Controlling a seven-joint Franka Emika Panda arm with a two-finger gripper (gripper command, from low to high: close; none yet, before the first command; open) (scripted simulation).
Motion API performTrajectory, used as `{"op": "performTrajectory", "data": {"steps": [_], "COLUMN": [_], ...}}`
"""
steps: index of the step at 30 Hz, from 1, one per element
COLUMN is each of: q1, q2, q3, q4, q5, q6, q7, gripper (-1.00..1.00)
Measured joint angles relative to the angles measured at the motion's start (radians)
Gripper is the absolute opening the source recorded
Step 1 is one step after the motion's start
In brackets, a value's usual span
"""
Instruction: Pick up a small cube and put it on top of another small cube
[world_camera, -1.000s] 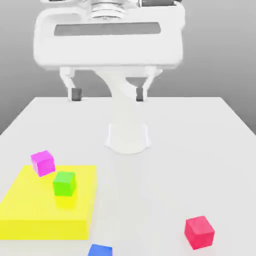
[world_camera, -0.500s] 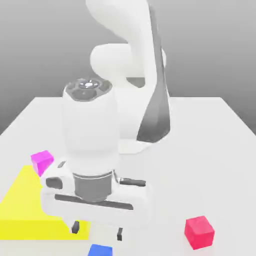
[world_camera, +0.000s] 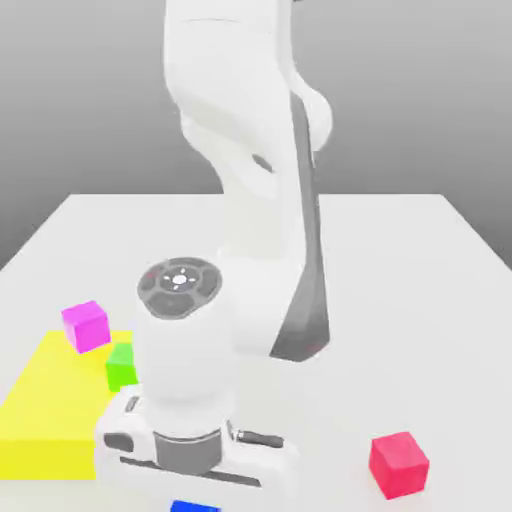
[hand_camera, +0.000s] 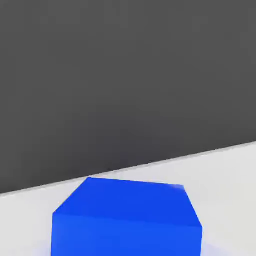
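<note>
A white table (world_camera: 420, 260) carries everything. Directly beneath the arm's hand (world_camera: 195, 465) a blue cube (hand_camera: 127, 217) sits on its surface, close to the table's edge. A red cube (world_camera: 398, 464) rests well off to the hand's side, toward the exterior view's right. On the other side lies a flat yellow slab (world_camera: 45, 410); a magenta cube (world_camera: 85, 325) sits at its far edge.

Blue cube (world_camera: 194, 507) is mostly cut off at the exterior view's bottom edge, directly under the arm's hand (world_camera: 197, 462); fingers are out of frame there. The hand covers the yellow pad's (world_camera: 50, 410) near right corner and part of the green cube (world_camera: 121, 366). In the hand view the blue cube's (hand_camera: 127, 217) lower part is cropped.
</note>
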Motion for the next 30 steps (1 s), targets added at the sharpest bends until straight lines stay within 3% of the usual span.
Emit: {"op": "performTrajectory", "data": {"steps": [11,20,26,27,30], "q1": [-0.161,-0.373,-0.397,-0.394,-0.394], "q2": [-0.398,-0.729,-0.631,-0.603,-0.603], "q3": [-0.186,-0.246,-0.281,-0.284,-0.284], "q4": [-0.25,-0.467,-0.539,-0.546,-0.546], "q5": [-0.085,-0.191,-0.181,-0.175,-0.175], "q6": [-0.144,-0.253,-0.083,-0.049,-0.049], "q7": [0.23,0.459,0.475,0.471,0.471], "gripper": [-1.0,-1.0,-1.0,1.0,1.0]}}
